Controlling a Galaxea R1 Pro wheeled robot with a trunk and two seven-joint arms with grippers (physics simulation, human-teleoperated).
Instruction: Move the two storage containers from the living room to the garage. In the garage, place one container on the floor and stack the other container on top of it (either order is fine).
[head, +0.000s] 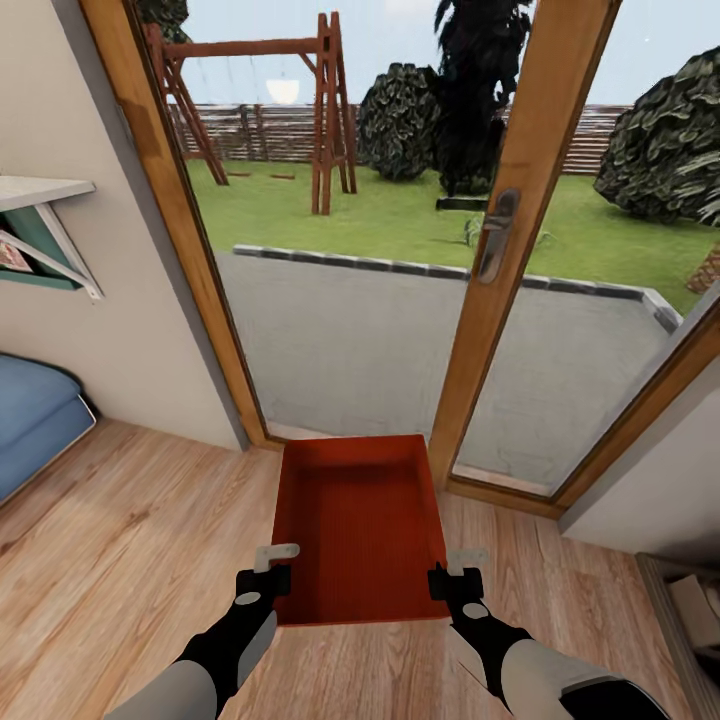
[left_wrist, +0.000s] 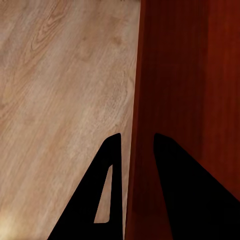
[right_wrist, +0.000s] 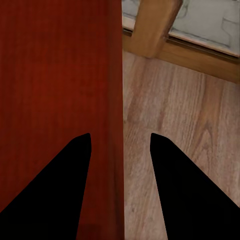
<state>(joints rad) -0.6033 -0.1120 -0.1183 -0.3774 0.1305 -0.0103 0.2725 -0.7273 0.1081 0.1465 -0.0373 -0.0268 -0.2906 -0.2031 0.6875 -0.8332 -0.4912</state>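
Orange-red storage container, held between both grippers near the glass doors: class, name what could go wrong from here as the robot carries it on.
1. The storage container is held only by its two side walls, the left gripper and right gripper each straddling a thin wall near one end; it may tilt or slip.
2. Its far end sits close to the wooden door frame; moving forward could knock it there.

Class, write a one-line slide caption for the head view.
Both claws, left and right, straddle the side walls of an orange-red rectangular open box before wood-framed glass doors.
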